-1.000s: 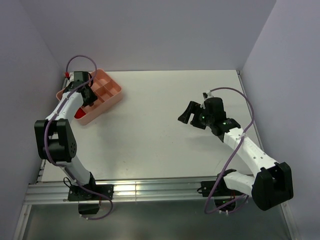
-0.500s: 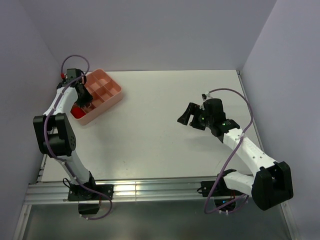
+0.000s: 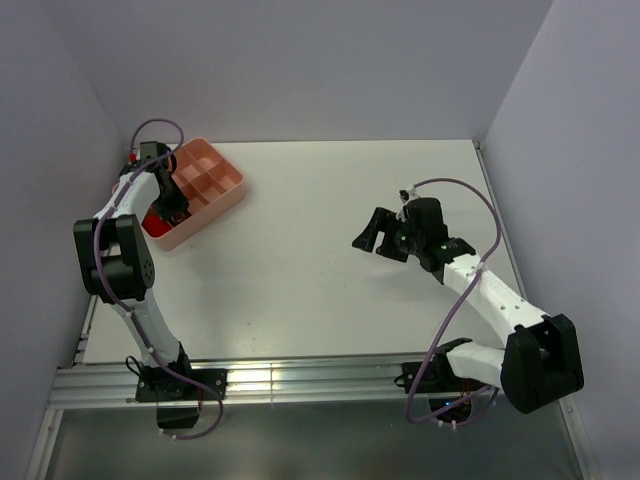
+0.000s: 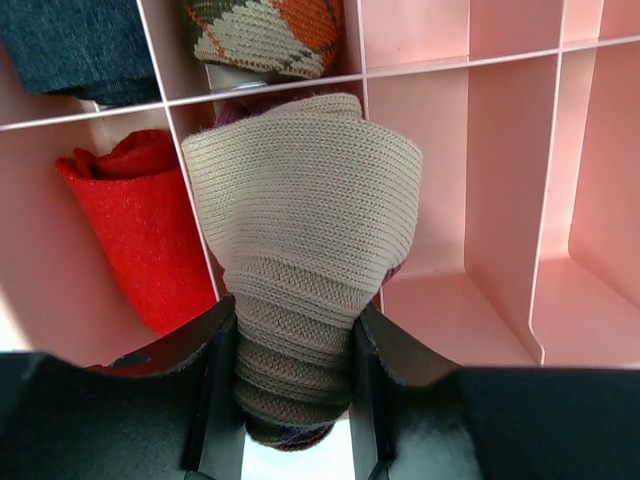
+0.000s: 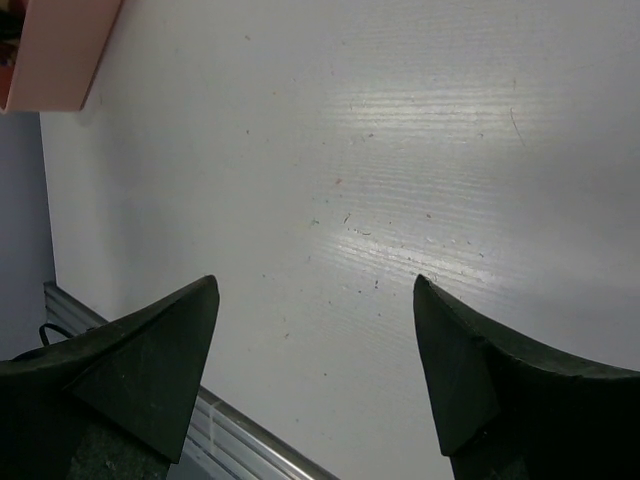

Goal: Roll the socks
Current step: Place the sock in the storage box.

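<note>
A rolled tan sock (image 4: 300,200) is pinched between the fingers of my left gripper (image 4: 295,310), which is shut on it. It hangs over a compartment of the pink divided tray (image 4: 500,200), just right of the cell with the red bundle. The argyle sock (image 4: 265,35), rolled, lies in the cell beyond it. In the top view the left gripper (image 3: 165,195) is over the tray's (image 3: 215,180) left part. My right gripper (image 3: 372,232) hovers open over bare table with nothing between its fingers (image 5: 190,330).
A red bundle (image 4: 130,230) and a dark bundle (image 4: 75,45) fill two left cells of the tray; the cells right of the argyle sock hold nothing. The tray sits at the table's far left corner by the wall. The table's metal front rail (image 5: 230,430) shows below the right gripper.
The left arm's wrist has come down slightly over the tray, still holding the tan sock. The right gripper has barely moved.
</note>
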Motion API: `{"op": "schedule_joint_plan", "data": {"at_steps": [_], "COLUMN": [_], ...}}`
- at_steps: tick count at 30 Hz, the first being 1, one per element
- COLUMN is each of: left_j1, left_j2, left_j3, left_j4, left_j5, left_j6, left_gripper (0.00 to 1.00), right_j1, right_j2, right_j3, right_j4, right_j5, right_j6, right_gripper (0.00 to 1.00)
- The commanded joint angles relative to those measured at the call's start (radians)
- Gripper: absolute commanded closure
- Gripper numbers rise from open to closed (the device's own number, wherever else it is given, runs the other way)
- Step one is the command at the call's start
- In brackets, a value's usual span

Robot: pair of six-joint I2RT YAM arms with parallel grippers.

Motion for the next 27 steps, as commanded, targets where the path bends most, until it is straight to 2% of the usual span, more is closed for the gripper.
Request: {"op": "schedule_joint_plan", "data": {"at_steps": [1,4,9,10,12,20,23,27], "left_j1": [0.005,0.004,0.004,0.004,0.004,0.004,0.005,0.002], "left_j2": [0.012,0.02,0.002,-0.003,-0.009,-0.04,-0.055,-0.08], "left_j3": [0.024,0.009,-0.008,-0.01,-0.01,-0.028,-0.031,-0.028], "left_j4": [0.035,0.06,0.072,0.072,0.068,0.071,0.069,0.064], "left_j5": [-0.04,-0.042,-0.046,-0.052,-0.052,-0.063,-0.062,-0.068], "left_j6": [0.018,0.023,0.011,0.011,0.011,0.001,-0.003,-0.006], "left_gripper": [0.94,0.89,0.71,0.62,0.57,0.52,0.41,0.39], "right_j1": [-0.001,-0.001,-0.001,-0.003,-0.001,-0.001,-0.003,-0.001], "right_j2": [0.005,0.008,0.01,0.011,0.014,0.024,0.027,0.028], "right_j3": [-0.01,-0.012,-0.018,-0.018,-0.019,-0.018,-0.015,-0.018], "right_j4": [0.042,0.045,0.045,0.047,0.05,0.053,0.048,0.056], "right_j5": [-0.024,-0.033,-0.036,-0.04,-0.043,-0.059,-0.061,-0.07], "right_j6": [-0.013,-0.018,-0.022,-0.022,-0.022,-0.022,-0.024,-0.021], "right_gripper": [0.15,0.15,0.15,0.15,0.15,0.15,0.15,0.16]}}
